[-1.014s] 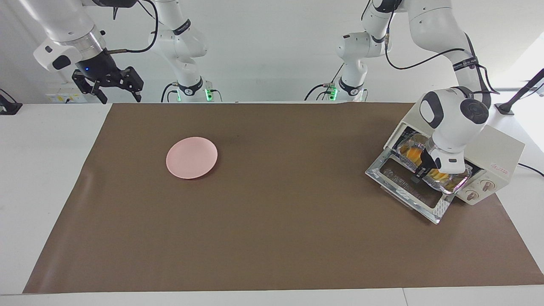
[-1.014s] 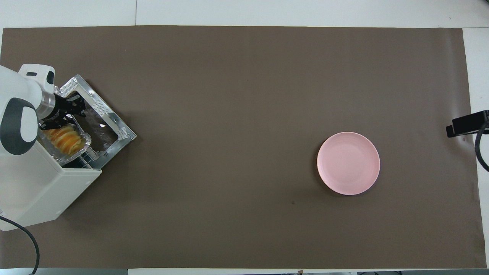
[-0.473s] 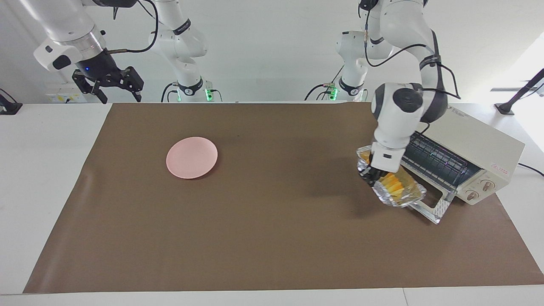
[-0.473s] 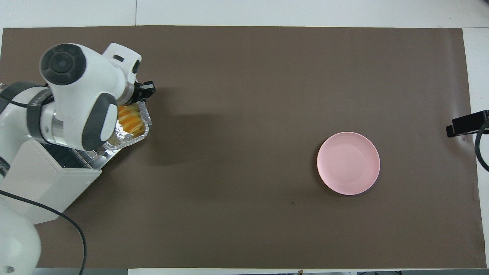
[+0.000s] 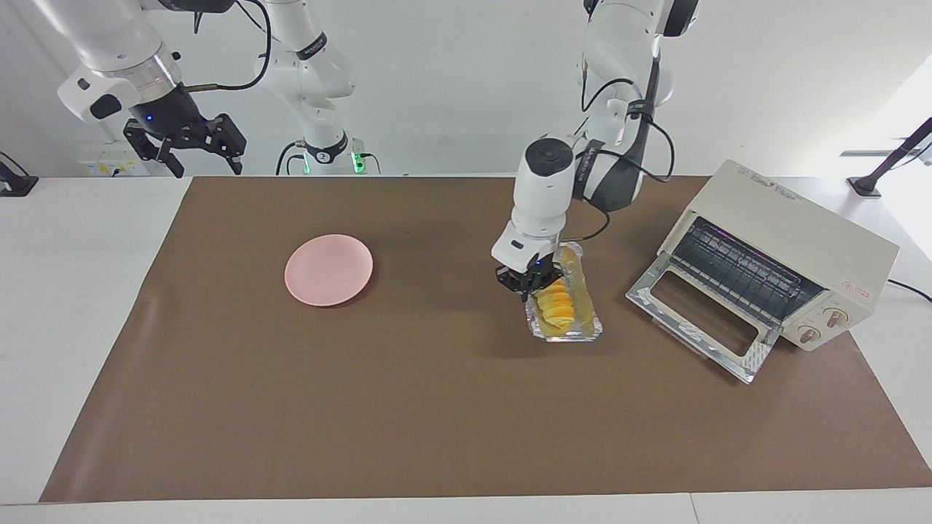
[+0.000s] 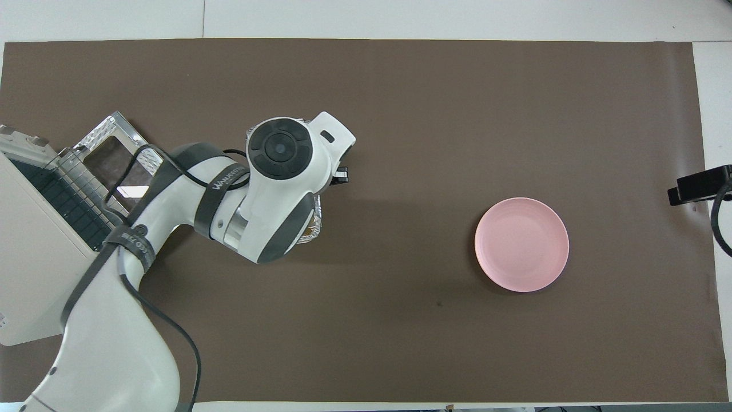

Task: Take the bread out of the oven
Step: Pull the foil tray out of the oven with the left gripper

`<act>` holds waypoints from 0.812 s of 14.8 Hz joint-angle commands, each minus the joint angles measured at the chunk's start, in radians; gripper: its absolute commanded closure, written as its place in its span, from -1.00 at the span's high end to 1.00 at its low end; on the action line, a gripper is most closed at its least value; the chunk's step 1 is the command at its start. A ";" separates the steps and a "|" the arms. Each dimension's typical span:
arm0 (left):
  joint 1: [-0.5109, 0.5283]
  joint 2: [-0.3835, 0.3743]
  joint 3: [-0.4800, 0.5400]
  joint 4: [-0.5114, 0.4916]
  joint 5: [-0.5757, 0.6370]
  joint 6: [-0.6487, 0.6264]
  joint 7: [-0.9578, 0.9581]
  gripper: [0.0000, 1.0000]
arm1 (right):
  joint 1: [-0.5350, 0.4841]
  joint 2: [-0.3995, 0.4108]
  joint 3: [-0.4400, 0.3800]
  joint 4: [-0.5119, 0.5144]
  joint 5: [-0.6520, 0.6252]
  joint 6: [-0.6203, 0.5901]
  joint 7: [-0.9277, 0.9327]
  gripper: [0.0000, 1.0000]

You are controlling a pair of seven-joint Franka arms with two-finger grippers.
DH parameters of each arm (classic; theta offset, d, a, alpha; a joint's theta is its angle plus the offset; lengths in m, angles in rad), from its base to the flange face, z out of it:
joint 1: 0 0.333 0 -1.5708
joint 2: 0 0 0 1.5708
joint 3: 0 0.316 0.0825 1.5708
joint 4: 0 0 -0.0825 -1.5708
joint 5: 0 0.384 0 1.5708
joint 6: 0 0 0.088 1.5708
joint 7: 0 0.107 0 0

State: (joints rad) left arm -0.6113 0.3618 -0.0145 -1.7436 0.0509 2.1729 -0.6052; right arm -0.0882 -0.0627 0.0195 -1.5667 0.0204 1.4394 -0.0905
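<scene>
The golden-yellow ridged bread point(image 5: 555, 308) lies in a crinkled silver foil tray point(image 5: 582, 306). My left gripper point(image 5: 530, 284) is shut on the tray's rim and holds it low over the brown mat, between the oven and the pink plate; I cannot tell whether the tray touches the mat. The cream-white oven point(image 5: 797, 236) stands at the left arm's end of the table, its glass door point(image 5: 695, 320) dropped open and its wire rack point(image 5: 735, 266) bare. In the overhead view the left arm hides the bread; only the tray's edge point(image 6: 314, 226) shows. My right gripper point(image 5: 206, 164) waits open, raised at the right arm's end.
A pink plate point(image 5: 328, 269) lies on the brown mat point(image 5: 437, 407) toward the right arm's end; it also shows in the overhead view point(image 6: 521, 244). The oven's open door point(image 6: 132, 163) juts out over the mat. A power cable point(image 5: 910, 290) runs from the oven.
My left gripper pulled the foil tray with the bread out of the oven and carried it over the mat toward the plate. The right arm has not moved.
</scene>
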 commanded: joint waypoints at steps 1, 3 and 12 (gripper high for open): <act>-0.044 0.060 0.021 0.036 -0.061 0.044 0.013 -1.00 | -0.005 -0.017 0.005 -0.013 0.007 -0.010 0.002 1.00; -0.044 0.060 0.021 0.036 -0.068 0.044 0.012 -0.35 | -0.007 -0.017 0.005 -0.013 0.007 -0.010 0.002 1.00; 0.272 -0.179 0.031 0.038 -0.068 -0.178 0.042 1.00 | -0.016 -0.017 -0.003 -0.013 0.004 -0.023 -0.002 1.00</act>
State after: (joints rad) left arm -0.4466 0.2780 0.0261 -1.6781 -0.0028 2.0646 -0.6045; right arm -0.0971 -0.0627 0.0122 -1.5667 0.0204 1.4373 -0.0905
